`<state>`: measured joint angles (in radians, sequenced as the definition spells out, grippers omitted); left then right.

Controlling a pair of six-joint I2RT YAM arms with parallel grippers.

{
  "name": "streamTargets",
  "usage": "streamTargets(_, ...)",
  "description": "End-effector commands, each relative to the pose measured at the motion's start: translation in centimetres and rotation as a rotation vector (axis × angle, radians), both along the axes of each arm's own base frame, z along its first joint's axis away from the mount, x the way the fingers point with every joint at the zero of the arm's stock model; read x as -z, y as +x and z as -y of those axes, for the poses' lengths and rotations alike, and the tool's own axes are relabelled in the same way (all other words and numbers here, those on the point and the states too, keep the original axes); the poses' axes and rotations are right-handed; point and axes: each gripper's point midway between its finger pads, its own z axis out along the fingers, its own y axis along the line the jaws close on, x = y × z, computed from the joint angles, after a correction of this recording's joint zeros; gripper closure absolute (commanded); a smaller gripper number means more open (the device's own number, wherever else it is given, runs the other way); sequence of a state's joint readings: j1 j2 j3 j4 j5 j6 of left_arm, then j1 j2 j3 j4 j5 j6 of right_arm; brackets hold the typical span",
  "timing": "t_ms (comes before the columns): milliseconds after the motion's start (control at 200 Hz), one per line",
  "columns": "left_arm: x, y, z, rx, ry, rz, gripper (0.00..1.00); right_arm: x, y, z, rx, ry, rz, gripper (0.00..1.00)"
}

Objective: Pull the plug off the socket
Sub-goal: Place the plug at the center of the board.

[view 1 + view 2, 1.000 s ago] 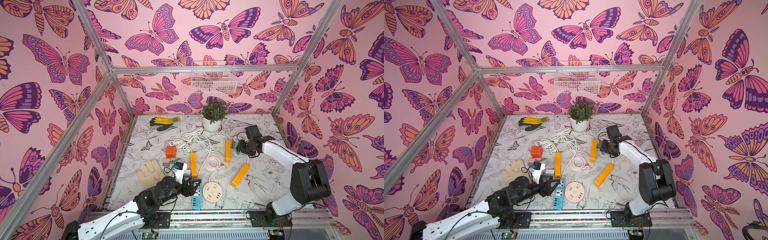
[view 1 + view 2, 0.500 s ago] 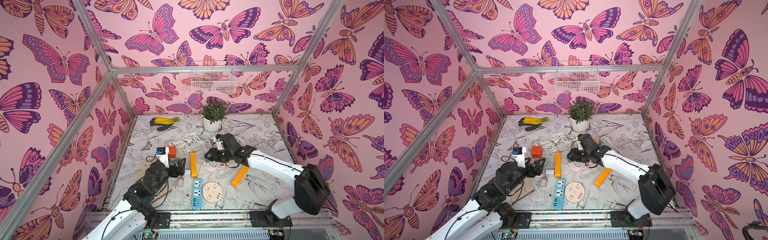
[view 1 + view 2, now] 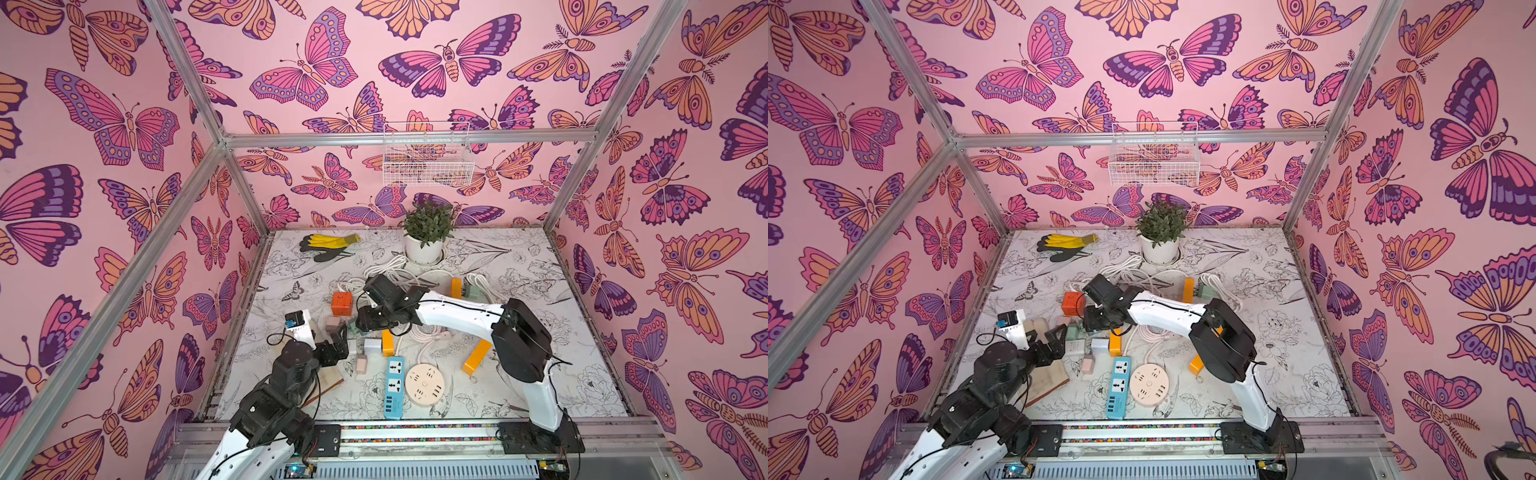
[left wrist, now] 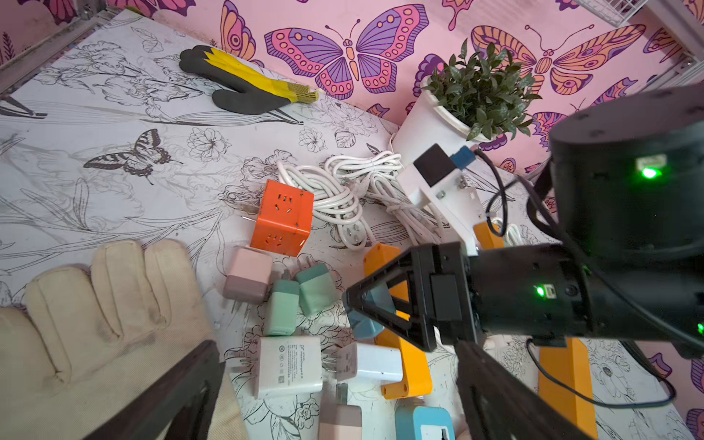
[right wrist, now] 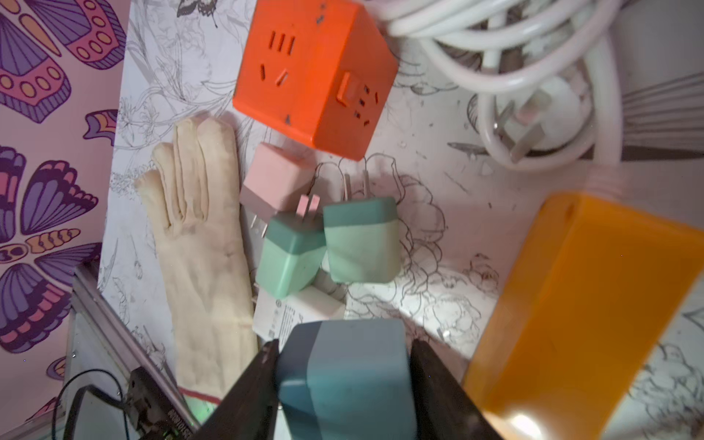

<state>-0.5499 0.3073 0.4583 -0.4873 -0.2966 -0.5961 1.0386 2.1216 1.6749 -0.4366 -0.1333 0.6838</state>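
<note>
Plug [image 5: 343, 381] pinched between the half-closed fingers of the right gripper [image 5: 344, 344].
It is a rounded two-tone blue block with a darker band at one end, prongs hidden. In a top view it sits at 4 o'clock of the orange cube socket [image 3: 341, 303]. Since a second ago the right gripper has swung in from 3 o'clock. The left gripper [image 4: 335, 344], spread wide and empty, has drawn back from the blue power strip [image 3: 394, 386].

In the right wrist view the blue plug [image 5: 344, 377] runs off the edge, prongs hidden; the orange-yellow block [image 5: 583, 304] beside it is blurred and cropped.
</note>
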Motion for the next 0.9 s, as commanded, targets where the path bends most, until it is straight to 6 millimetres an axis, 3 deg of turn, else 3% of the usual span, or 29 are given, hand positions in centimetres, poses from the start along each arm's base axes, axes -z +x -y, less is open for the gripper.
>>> streamTargets(0,0.8,-0.2,-1.0,-0.049,0.013,-0.019,0.01,1.7,0.2,1.1,-0.011,-0.132,-0.004,0.57)
streamTargets(215,0.8,-0.3,-1.1,-0.051,0.011,-0.017,0.00,2.0,0.2,0.1,-0.048,-0.133,-0.021,0.52)
streamTargets(345,0.7,-0.4,-1.1,-0.045,0.005,-0.013,0.01,1.4,-0.2,-0.4,-0.100,-0.117,-0.025,0.38)
streamTargets(476,0.6,-0.6,-0.7,-0.025,-0.006,-0.011,0.00,-0.7,-0.5,-0.4,-0.157,-0.093,0.016,0.28)
streamTargets(571,0.5,-0.7,-0.2,0.000,-0.024,-0.014,0.01,-3.2,-0.5,0.3,-0.178,-0.079,0.068,0.27)
streamTargets(741,0.3,-1.0,2.2,0.117,-0.106,-0.018,0.01,-9.6,0.7,5.8,-0.090,-0.025,0.276,0.30)
streamTargets(826,0.4,-1.1,4.5,0.214,-0.181,-0.027,0.01,-11.7,1.3,10.6,-0.003,0.031,0.341,0.30)
streamTargets(896,0.5,-1.0,6.5,0.300,-0.240,-0.029,0.00,-12.1,2.0,15.7,0.111,0.056,0.367,0.30)
